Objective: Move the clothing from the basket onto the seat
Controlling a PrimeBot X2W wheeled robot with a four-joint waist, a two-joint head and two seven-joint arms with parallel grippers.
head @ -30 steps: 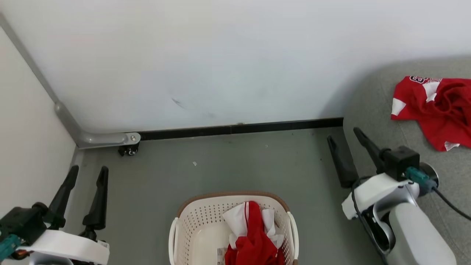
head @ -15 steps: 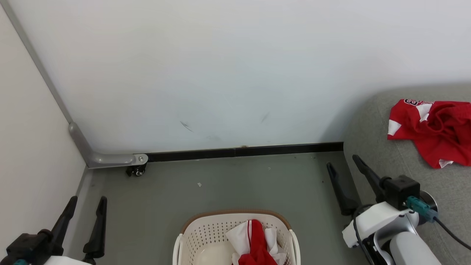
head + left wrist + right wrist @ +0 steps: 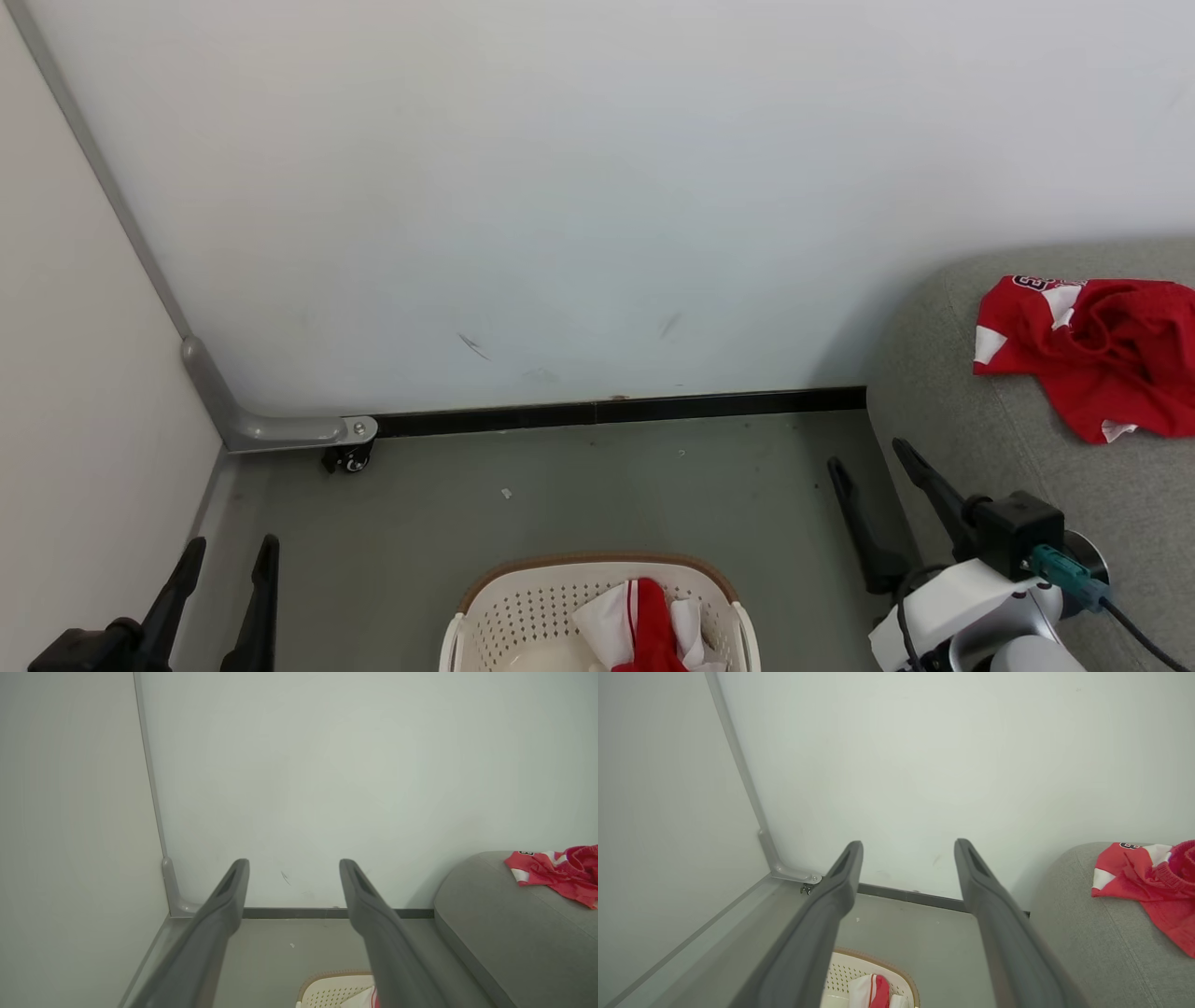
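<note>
I see both arms low, one per side. Left gripper (image 3: pixel 233 546) sits at my lower left, jaws wide apart, fingers pointing up and forward. Right gripper (image 3: pixel 868 457) sits at lower right, jaws equally wide and leaning slightly left, above the white right wrist (image 3: pixel 962 597).

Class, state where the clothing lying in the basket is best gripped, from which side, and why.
Pinch the clothing at its raised red fold, coming straight down through the open top of the basket. That fold stands up between the white panels, and the perforated walls probably block a sideways approach.
</note>
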